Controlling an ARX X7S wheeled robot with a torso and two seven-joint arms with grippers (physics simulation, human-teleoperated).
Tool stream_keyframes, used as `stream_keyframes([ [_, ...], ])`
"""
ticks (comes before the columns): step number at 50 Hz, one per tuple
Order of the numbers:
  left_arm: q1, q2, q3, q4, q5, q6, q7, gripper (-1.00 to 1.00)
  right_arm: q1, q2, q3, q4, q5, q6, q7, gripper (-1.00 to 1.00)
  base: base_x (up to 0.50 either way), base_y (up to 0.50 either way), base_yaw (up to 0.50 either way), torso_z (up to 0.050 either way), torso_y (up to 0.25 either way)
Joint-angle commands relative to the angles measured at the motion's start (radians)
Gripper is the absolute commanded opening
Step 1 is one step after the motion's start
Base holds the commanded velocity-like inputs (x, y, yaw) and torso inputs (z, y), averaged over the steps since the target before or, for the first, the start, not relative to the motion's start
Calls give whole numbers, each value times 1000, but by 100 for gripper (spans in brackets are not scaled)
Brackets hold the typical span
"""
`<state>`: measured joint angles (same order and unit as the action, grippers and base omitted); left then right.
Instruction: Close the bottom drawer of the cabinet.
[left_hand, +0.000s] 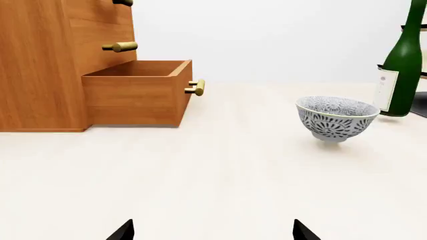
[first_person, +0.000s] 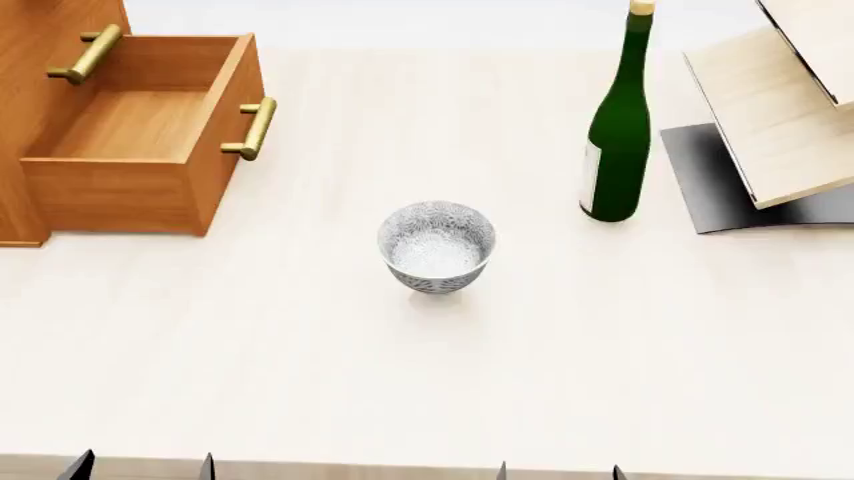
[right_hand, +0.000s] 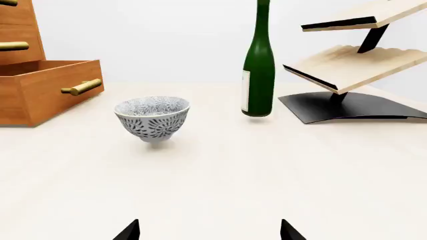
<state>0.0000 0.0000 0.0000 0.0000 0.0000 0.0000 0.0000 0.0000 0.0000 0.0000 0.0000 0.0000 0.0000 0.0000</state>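
The orange-brown cabinet stands at the table's far left. Its bottom drawer is pulled well out, empty, with a brass bar handle on its front. The drawer also shows in the left wrist view and the right wrist view. My left gripper is open and empty at the table's near edge, far from the drawer; it also shows in the left wrist view. My right gripper is open and empty too, also seen in the right wrist view.
A patterned grey-white bowl stands mid-table. A green bottle stands at the back right. Pale tilted wooden boards on a dark base stand at the far right. The pale table lies between my grippers and the objects.
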Motion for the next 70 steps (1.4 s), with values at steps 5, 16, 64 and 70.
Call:
stream_keyframes([
  [5, -3, -31, 35, -5, -32, 2, -35, 100, 8, 28, -37, 13, 33, 11, 43, 100, 0, 0, 0, 0, 0],
  [16, -8, -53, 62, -12, -56, 1, -65, 100, 10, 51, -61, 12, 57, 5, 79, 100, 0, 0, 0, 0, 0],
  [64, -172, -87, 73, 181, -61, -355, -111, 100, 197, 145, -21, -324, 141, 572, 143, 100, 0, 0, 0, 0, 0],
  [70, -203, -90, 75, 183, -71, -373, -119, 100, 250, 146, -33, -283, 131, 589, 158, 100, 0, 0, 0, 0, 0],
])
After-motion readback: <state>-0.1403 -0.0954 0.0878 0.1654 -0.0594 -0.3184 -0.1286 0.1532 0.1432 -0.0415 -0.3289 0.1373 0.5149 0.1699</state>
